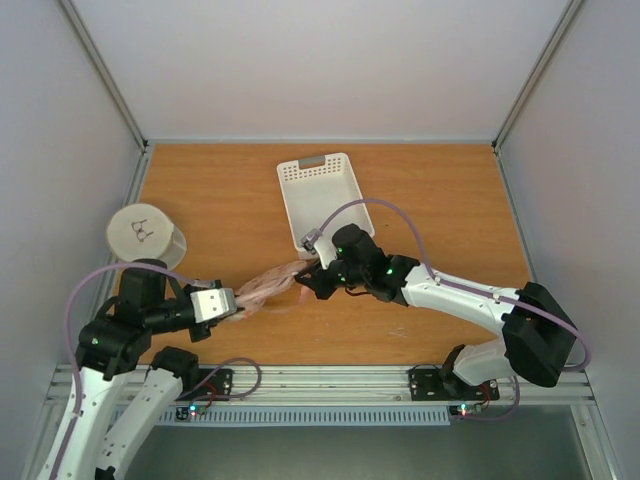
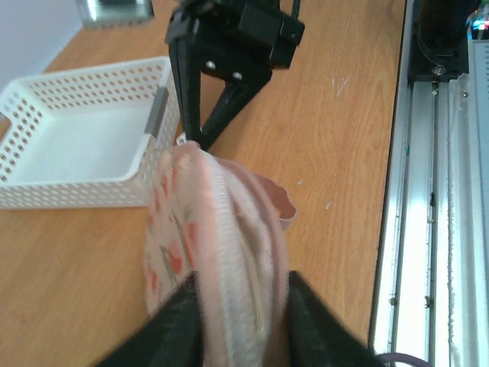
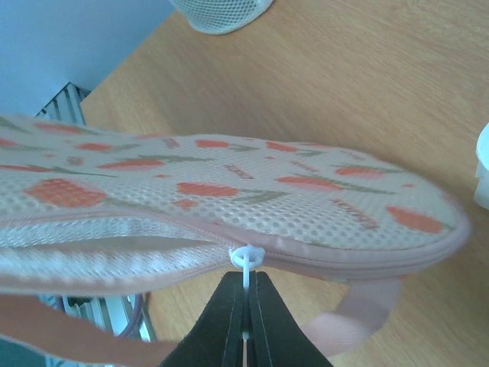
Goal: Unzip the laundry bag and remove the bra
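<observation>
The cream laundry bag [image 1: 268, 285] with pink-orange marks hangs stretched above the table between both grippers. My left gripper [image 1: 232, 303] is partly open around its near end [image 2: 229, 252]. My right gripper [image 1: 312, 280] is shut on the white zipper pull [image 3: 247, 264] at the bag's edge [image 3: 252, 199]. The zipper is open to the left of the pull and closed to its right. White mesh shows inside the gap. A peach loop [image 3: 359, 321] hangs below the bag. The bra is hidden.
A white perforated basket [image 1: 322, 196] stands behind the bag and also shows in the left wrist view [image 2: 84, 138]. A round white disc with a black drawing [image 1: 142, 232] sits at the left. The metal rail [image 2: 428, 229] runs along the table's near edge.
</observation>
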Robot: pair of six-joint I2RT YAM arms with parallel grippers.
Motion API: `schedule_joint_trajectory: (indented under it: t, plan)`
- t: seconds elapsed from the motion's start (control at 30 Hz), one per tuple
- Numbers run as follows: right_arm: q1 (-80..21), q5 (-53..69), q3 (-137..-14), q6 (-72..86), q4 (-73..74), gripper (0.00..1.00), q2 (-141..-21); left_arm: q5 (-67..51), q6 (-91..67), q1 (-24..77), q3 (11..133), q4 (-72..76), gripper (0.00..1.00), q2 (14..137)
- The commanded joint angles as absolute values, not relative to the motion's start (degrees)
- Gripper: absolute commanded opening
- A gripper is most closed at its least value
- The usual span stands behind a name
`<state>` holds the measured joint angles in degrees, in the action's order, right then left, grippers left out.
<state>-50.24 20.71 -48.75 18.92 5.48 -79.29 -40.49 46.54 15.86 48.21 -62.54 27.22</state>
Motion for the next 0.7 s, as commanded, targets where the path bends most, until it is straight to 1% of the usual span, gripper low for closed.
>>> schedule_joint_trajectory:
  t: [0.0,0.03,0.07,0.13,0.2,0.23,0.3,0.33,0.4,0.47,0.53,0.57,0.67]
  plan:
    - [-50.59,20.81,-49.75,20.43,2.45,0.01,-78.19,-39.01,45.60,16.04,45.24,-60.59,0.37,26.11]
    - [-51.52,20.14,-50.85,20.23,3.06,0.01,-77.93,-38.98,45.70,16.06,45.03,-60.68,0.39,26.09]
    - [-52.30,19.71,-51.75,20.14,3.71,0.01,-77.73,-39.39,45.81,16.00,45.01,-60.98,0.43,26.10]
    - [-54.11,19.00,-53.50,20.42,4.43,0.01,-77.55,-41.16,46.16,16.04,45.56,-61.91,0.55,26.17]
    - [-55.88,18.26,-55.13,21.09,4.40,0.01,-77.48,-43.66,46.74,16.06,46.57,-63.58,0.63,26.39]
    - [-56.91,17.75,-56.02,21.36,4.46,0.01,-77.47,-45.00,46.82,16.01,47.14,-64.30,0.71,26.50]
    - [-58.55,15.70,-57.97,21.97,5.03,0.01,-77.62,-47.75,45.32,16.03,48.27,-64.61,0.79,26.79]
    - [-59.26,14.26,-59.07,22.38,5.84,0.01,-77.81,-48.77,43.68,16.01,48.77,-63.89,0.81,27.07]
    - [-60.55,11.95,-61.34,23.23,6.90,0.01,-78.30,-48.61,37.45,16.03,48.99,-59.81,0.81,27.87]
    - [-61.91,9.40,-63.19,24.03,7.87,0.01,-78.97,-45.47,26.46,16.00,49.38,-54.64,0.79,29.64]
    - [-63.31,7.30,-64.93,24.63,8.80,0.01,-79.90,-42.58,21.00,16.04,50.35,-53.47,0.78,31.78]
    - [-63.81,6.27,-65.70,24.69,9.13,0.01,-80.29,-41.13,20.08,16.03,50.84,-53.31,0.77,32.68]
    - [-65.11,5.03,-67.68,24.69,9.66,0.01,-81.59,-36.48,18.58,16.02,51.57,-52.47,0.82,33.99]
